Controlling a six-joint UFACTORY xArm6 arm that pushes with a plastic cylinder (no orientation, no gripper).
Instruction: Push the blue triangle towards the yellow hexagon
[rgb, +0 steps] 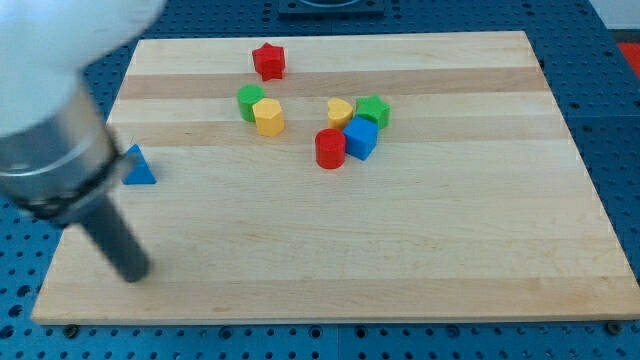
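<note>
The blue triangle (139, 168) lies near the board's left edge, partly hidden by the arm's body. The yellow hexagon (268, 117) sits up and to the right of it, touching a green block (249, 101). My tip (134, 275) is at the view's lower left, below the blue triangle and apart from it. The rod is blurred from fast motion.
A red star (268, 60) sits near the top edge. A cluster stands mid-board: a red cylinder (330, 148), a blue cube (360, 138), a yellow heart (340, 111) and a green star (374, 110). The wooden board (450, 230) lies on a blue perforated table.
</note>
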